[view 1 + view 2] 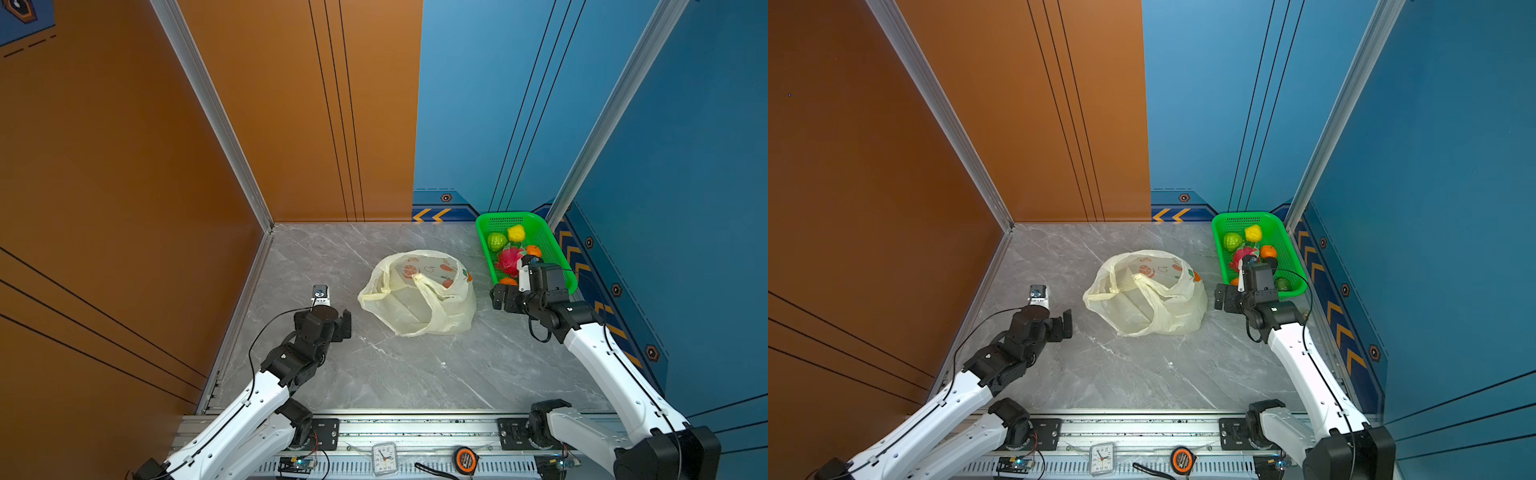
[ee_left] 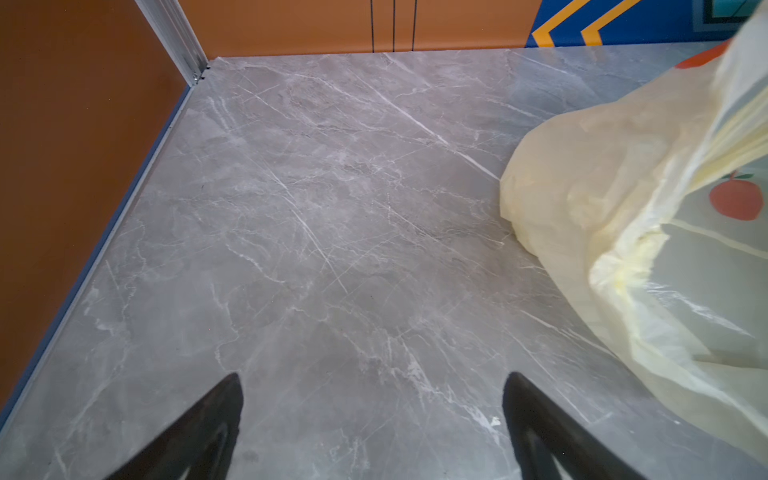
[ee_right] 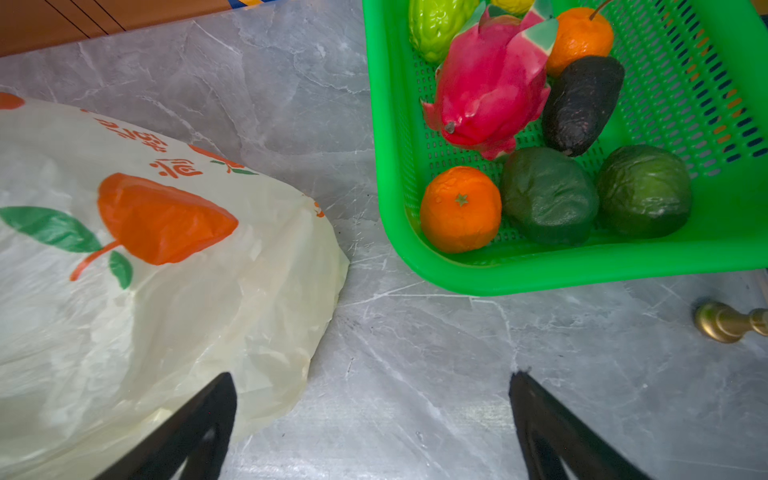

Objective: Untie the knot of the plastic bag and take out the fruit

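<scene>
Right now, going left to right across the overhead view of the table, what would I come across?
left gripper → plastic bag → green basket holding the fruit. The right gripper overlaps the basket, so I skip it.

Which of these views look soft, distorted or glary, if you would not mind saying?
Both top views: evenly lit and sharp, but wide-angle, so the wall posts splay outward. Left wrist view: the plastic bag blurs near the lens. Right wrist view: small highlights on the dragon fruit.
</scene>
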Robot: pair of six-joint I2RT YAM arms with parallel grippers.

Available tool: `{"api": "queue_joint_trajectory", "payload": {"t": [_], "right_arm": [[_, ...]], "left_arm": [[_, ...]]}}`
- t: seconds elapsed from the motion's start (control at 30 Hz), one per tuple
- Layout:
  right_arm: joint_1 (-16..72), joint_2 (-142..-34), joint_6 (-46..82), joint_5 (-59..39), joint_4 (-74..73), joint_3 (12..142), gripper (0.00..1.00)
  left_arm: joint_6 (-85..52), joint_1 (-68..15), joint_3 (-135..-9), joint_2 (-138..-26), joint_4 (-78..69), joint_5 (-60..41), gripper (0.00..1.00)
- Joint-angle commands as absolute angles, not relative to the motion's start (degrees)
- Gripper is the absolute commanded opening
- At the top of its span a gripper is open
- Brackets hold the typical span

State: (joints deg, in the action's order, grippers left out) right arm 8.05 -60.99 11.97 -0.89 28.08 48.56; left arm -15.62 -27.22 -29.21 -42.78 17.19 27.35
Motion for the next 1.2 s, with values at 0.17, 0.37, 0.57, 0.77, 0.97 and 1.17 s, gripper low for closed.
{"api": "queue_joint_trajectory", "payload": {"t": [0.17,0.37,0.57,0.77,0.97,1.17], "right_arm": [[3.78,-61.16,4.68,1.38,2.56,37.42,1.00],[3.25,-68.97,2.75,2.14,-12.66,32.80,1.00],[1.41,-77.29,3.58,1.58,-26.34,28.72,1.00],[1.06,-80.62,2.89,0.82,-34.72,26.63,1.00],[0.63,-83.65,2.73,0.79,-42.39,24.28,1.00],[1.18,-85.74,2.12,1.83,-49.84,21.18,1.00]], "left_arm": [[-2.70,-17.12,-21.66,-45.69,-7.01,21.98,0.98],[-0.64,-11.88,-19.17,-57.12,-23.46,18.21,0.98],[0.15,-9.55,-18.10,-67.05,-34.93,16.62,0.98],[0.98,-8.86,-16.32,-74.13,-46.37,17.64,0.98],[0.60,-3.89,-16.20,-78.45,-52.43,14.19,0.98],[0.01,-2.65,-14.81,-83.89,-60.51,12.76,0.98]]}}
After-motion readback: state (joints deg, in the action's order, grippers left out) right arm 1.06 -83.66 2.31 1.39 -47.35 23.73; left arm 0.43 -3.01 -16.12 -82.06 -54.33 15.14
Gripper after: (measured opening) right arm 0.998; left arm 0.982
